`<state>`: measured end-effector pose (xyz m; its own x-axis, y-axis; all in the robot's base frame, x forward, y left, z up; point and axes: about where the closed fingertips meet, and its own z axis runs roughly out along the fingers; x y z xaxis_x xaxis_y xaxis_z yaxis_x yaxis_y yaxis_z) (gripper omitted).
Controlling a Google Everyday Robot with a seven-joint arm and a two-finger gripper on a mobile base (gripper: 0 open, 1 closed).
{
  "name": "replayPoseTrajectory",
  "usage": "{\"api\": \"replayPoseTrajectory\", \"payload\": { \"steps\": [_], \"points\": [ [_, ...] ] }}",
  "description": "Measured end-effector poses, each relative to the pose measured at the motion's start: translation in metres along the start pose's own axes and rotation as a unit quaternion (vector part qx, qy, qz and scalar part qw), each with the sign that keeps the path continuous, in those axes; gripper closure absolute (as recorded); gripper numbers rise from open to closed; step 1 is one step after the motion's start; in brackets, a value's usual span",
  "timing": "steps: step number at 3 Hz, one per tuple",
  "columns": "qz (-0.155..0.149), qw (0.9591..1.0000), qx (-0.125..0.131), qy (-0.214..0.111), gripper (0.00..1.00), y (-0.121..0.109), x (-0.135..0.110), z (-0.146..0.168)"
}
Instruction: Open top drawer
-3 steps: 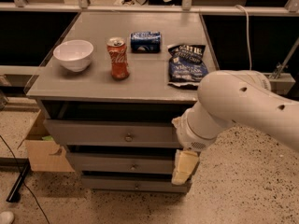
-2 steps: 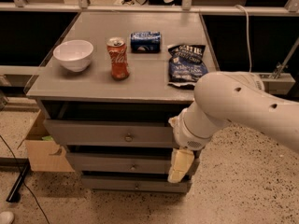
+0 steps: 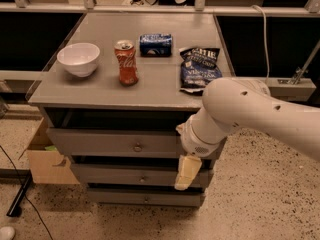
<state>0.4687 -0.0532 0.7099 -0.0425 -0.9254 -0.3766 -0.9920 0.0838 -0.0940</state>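
Camera view: a grey cabinet (image 3: 100, 90) with three drawers, seen from above and in front.

On its top, at 10 o'clock, stands a white bowl (image 3: 78, 58), whose inside shows only plain white. An upright red cola can (image 3: 126, 63) stands just right of the bowl. A blue can (image 3: 155, 44) lies on its side at 12 o'clock. A dark chip bag (image 3: 200, 69) lies at 1 o'clock.

On the floor at 9 o'clock, an open cardboard box (image 3: 47, 159) sits just beside the cabinet, with a scrap of green at its rim.

The top drawer (image 3: 95, 143) spans the centre of the picture. Its round knob (image 3: 137, 147) sits mid-front, and a dark gap runs above the front.

A thick white arm (image 3: 260, 114) enters from 3 o'clock. The gripper (image 3: 183, 175) hangs at 5 o'clock from the knob, below the top drawer's right end and in front of the lower drawers (image 3: 110, 175). It is fully open.

Since a second ago, the arm and gripper have slid slightly toward 9 o'clock, nearer the knob. The drawer front and the tabletop items have not moved.

The chip bag lies near the top's right edge and the bowl near its left edge. Speckled floor (image 3: 260, 204) lies open from 4 to 6 o'clock. A black bar (image 3: 19, 198) slants across the floor at 8 o'clock.
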Motion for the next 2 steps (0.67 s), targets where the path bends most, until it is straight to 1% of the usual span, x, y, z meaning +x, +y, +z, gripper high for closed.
{"api": "replayPoseTrajectory", "payload": {
  "steps": [1, 2],
  "points": [
    [0.006, 1.0000, 0.003, 0.002, 0.00, -0.006, 0.000, 0.012],
    [0.008, 0.9999, 0.011, 0.006, 0.00, -0.021, -0.002, 0.024]
  ]
}}
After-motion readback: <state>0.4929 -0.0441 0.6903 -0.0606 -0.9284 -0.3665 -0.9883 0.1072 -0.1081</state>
